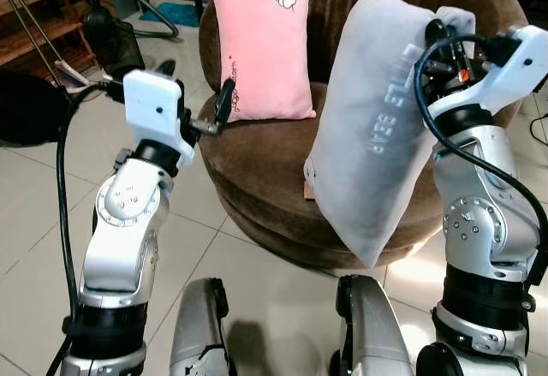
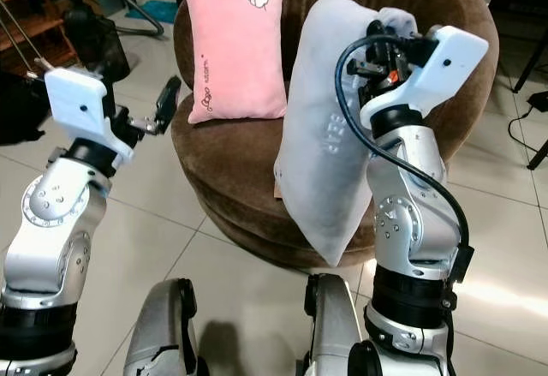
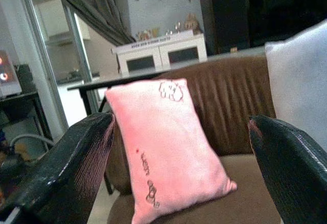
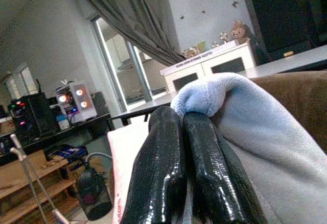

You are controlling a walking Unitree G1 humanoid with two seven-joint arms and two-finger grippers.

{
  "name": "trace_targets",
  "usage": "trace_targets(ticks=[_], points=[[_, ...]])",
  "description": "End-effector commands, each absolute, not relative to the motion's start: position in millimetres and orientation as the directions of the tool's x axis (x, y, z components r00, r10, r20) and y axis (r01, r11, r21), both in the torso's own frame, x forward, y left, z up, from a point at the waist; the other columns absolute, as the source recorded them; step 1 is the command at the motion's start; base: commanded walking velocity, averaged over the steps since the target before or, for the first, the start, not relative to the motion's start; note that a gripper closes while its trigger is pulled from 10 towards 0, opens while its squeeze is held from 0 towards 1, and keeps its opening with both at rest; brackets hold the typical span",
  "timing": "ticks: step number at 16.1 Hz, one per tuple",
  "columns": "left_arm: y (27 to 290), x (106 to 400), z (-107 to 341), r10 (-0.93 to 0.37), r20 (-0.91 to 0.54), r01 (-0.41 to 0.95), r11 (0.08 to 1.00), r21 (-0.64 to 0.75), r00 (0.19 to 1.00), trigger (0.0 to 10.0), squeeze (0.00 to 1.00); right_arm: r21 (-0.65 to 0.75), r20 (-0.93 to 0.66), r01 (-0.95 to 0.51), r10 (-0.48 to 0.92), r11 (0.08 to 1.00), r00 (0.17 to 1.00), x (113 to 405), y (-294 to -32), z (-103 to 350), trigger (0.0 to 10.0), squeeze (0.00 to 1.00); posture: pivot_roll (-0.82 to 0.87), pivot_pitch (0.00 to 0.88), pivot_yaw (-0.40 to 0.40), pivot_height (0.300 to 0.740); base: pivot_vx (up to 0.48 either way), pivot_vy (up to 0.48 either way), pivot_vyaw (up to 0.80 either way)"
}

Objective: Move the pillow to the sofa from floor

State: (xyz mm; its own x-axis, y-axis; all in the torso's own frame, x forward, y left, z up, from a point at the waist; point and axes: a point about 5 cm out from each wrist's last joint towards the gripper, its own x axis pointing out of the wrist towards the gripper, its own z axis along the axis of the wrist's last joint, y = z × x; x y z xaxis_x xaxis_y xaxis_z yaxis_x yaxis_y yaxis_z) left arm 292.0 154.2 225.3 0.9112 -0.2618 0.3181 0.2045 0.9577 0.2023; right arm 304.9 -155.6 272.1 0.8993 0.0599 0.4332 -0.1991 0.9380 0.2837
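Right gripper (image 4: 184, 157) pinches plush grey pillow (image 1: 377, 136) upright on round velour sofa (image 1: 265, 179) — left gripper (image 3: 179, 173) open.

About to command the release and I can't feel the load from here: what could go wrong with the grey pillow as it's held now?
1. The right gripper pinches only a top corner of the grey pillow, so it might slip early.
2. The pillow hangs over the sofa's front edge; released here, it could tip to the floor.
3. Swinging it inward may knock the pink pillow.
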Motion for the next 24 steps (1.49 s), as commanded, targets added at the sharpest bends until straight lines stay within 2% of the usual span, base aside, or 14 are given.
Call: trace_targets(ticks=[1,4,8,11,14,17,19,24], points=[[153.8,288.0,222.7,-0.276,0.304,0.213,0.951,0.225,0.912,10.0,0.0,0.277,0.458,-0.214,0.067,0.937,0.886,299.5,-151.8,278.6,10.0,0.0,-0.02,0.0,0.029,0.551,0.0,0.0,0.0],[141.2,281.2,220.6,-0.325,0.279,0.262,0.934,0.243,0.903,10.0,0.0,0.365,0.485,-0.222,0.019,0.904,0.874,297.7,-150.6,289.9,10.0,0.0,-0.02,0.0,0.02,0.581,0.0,0.0,0.0],[134.3,286.0,215.6,-0.329,0.249,0.276,0.934,0.227,0.911,10.0,0.0,0.347,0.529,-0.242,0.023,0.906,0.848,302.7,-147.8,308.1,10.0,0.0,-0.01,0.0,0.032,0.626,0.0,0.0,0.0],[135.7,283.8,213.3,-0.325,0.236,0.264,0.93,0.254,0.916,10.0,0.0,0.351,0.522,-0.226,0.01,0.909,0.853,301.6,-150.2,308.2,10.0,0.0,-0.01,0.0,0.028,0.651,0.0,0.0,0.0],[135.0,284.8,213.5,-0.314,0.235,0.265,0.939,0.217,0.92,10.0,0.0,0.352,0.518,-0.226,0.013,0.908,0.855,302.5,-149.8,307.9,10.0,0.0,-0.02,0.0,0.022,0.681,0.0,0.0,0.0],[129.5,287.9,214.5,-0.369,0.246,0.314,0.92,0.236,0.896,10.0,0.0,0.349,0.525,-0.24,0.023,0.906,0.851,305.2,-150.5,312.1,10.0,0.0,-0.04,0.0,0.011,0.716,0.0,0.0,0.0],[132.4,291.0,213.5,-0.337,0.234,0.29,0.933,0.215,0.912,10.0,0.0,0.352,0.508,-0.225,0.017,0.908,0.861,305.0,-150.5,307.4,10.0,0.0,-0.05,0.0,0.014,0.736,0.0,0.0,0.0],[132.9,291.2,206.7,-0.357,0.213,0.304,0.921,0.245,0.91,10.0,0.0,0.351,0.437,-0.162,-0.008,0.922,0.9,302.6,-157.5,282.0,10.0,0.0,-0.06,0.0,0.03,0.74,0.0,0.0,0.0]])
